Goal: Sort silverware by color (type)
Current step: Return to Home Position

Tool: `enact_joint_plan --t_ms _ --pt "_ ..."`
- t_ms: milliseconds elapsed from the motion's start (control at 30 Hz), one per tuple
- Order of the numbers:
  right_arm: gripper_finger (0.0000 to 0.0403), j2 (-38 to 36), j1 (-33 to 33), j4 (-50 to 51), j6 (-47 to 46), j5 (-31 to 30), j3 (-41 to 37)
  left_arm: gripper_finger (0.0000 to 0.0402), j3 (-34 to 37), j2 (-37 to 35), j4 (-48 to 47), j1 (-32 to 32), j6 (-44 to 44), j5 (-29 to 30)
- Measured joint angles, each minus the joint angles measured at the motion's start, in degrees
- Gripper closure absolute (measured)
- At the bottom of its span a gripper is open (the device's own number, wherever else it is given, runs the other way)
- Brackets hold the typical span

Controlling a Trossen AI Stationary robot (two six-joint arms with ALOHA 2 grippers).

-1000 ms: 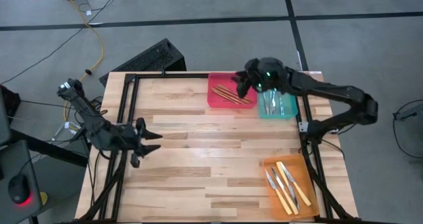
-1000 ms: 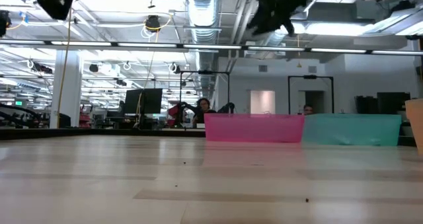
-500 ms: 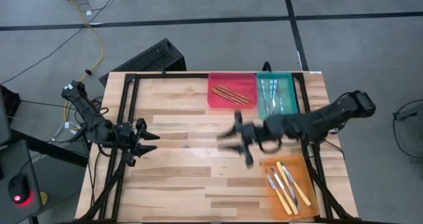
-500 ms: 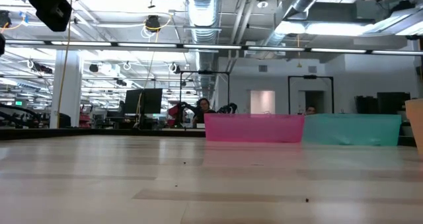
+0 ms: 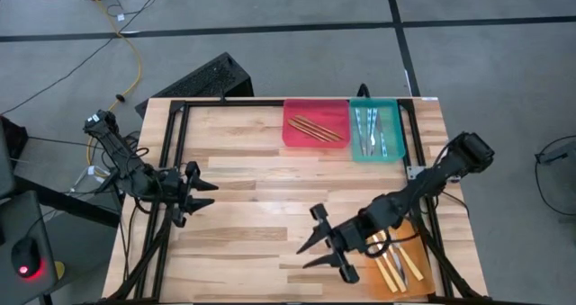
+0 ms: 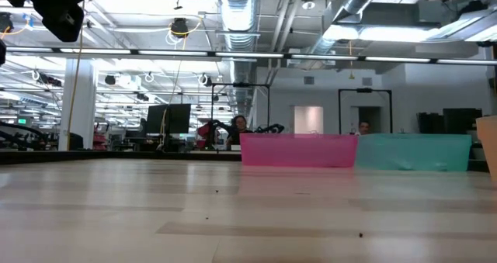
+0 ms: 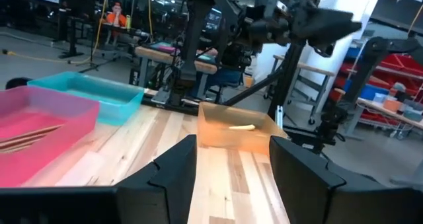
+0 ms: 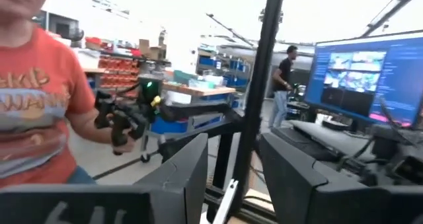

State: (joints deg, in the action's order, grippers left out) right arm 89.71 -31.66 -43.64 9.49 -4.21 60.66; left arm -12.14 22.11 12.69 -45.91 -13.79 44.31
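The silverware lies in three trays. Thin tan wooden sticks (image 5: 317, 129) rest flat in the red tray (image 5: 297, 139). Light-blue-handled metal pieces (image 5: 371, 134) lie in the teal tray (image 5: 392, 154). Yellow-handled knives (image 5: 399, 267) lie in the orange tray (image 5: 423, 251), partly under my right arm. My right gripper (image 5: 302, 257) is open and empty above the table, left of the orange tray, fingers pointing toward the table's left. My left gripper (image 5: 214, 194) waits open near the table's left edge, pointing right.
The black frame rails (image 5: 175, 152) run along the table's left side and far edge. Bare wood (image 5: 252, 161) lies between the two grippers. In the right wrist view a person in an orange shirt (image 8: 39, 112) stands beyond the table, with a monitor (image 8: 357, 72) nearby.
My right arm has swung fast from above the red and teal trays at the far edge toward the near edge, ending left of the orange tray with its fingers turned toward the table's left. The silverware has stayed in its trays.
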Motion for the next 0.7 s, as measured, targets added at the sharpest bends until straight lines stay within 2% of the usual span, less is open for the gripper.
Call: enact_joint_plan --t_ms 133,333,700 --pt "0.0243 3.0 -0.7 -3.8 0.0 0.4 0.0 0.0229 0.0 0.0 0.0 0.0 2.5 -0.3" --pt "0.0243 4.5 0.0 -4.4 0.1 1.9 0.0 0.0229 0.0 0.0 0.1 0.0 4.1 -0.4" --pt "0.0243 3.2 3.9 0.6 -0.9 1.9 0.0 0.0229 0.0 0.0 -0.3 0.0 4.2 -0.2"
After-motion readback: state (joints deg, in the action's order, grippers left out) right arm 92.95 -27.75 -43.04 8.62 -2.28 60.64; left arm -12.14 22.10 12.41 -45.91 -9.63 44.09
